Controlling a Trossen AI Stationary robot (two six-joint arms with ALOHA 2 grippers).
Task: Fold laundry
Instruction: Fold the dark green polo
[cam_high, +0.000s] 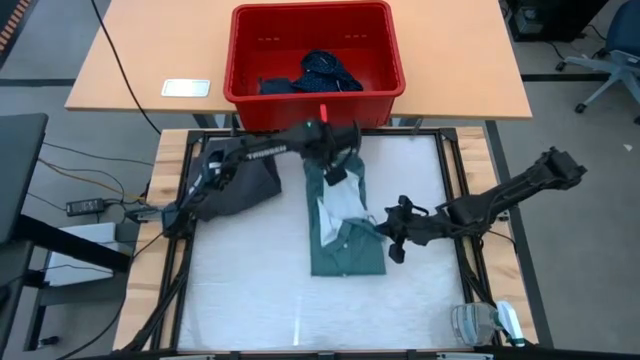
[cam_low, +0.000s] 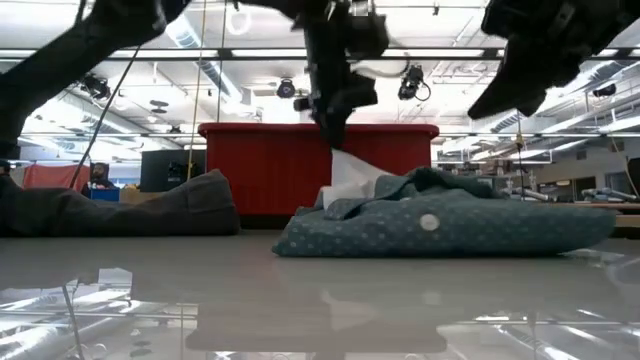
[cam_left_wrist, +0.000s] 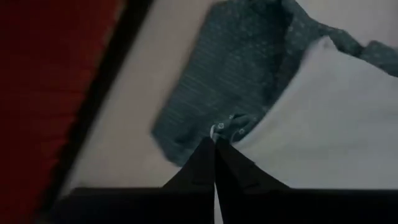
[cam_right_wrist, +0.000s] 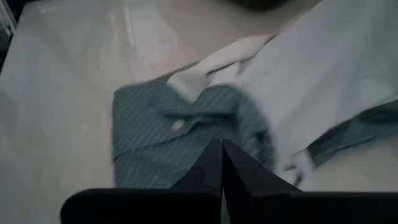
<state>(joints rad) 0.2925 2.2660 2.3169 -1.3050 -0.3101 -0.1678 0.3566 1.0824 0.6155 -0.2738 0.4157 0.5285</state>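
Observation:
The teal-green dotted shirt (cam_high: 345, 245) lies partly folded in the middle of the table, its pale inner side (cam_high: 345, 205) turned up near the far end. My left gripper (cam_high: 335, 172) is over the shirt's far part, shut on a piece of it. My right gripper (cam_high: 395, 240) is at the shirt's right edge, shut; the low view shows it (cam_low: 485, 105) raised above the cloth, touching nothing. A charcoal grey piece (cam_high: 240, 185) lies heaped at the table's left under the left arm. A navy dotted piece (cam_high: 325, 65) sits in the red basket. My left gripper (cam_left_wrist: 215, 144) pinches a teal edge of the shirt with a button on it (cam_left_wrist: 219, 129) between its two fingers, coming from above and pointing down. That edge and the pale inner cloth (cam_low: 350, 175) rise in a peak to the fingers; the shirt's other parts (cam_low: 450, 220) lie on the table.
The red basket (cam_high: 240, 95) stands on the wooden table beyond the far edge. A clear object (cam_high: 480, 322) lies at the near right corner. Bare table surface lies near of the shirt and on its right.

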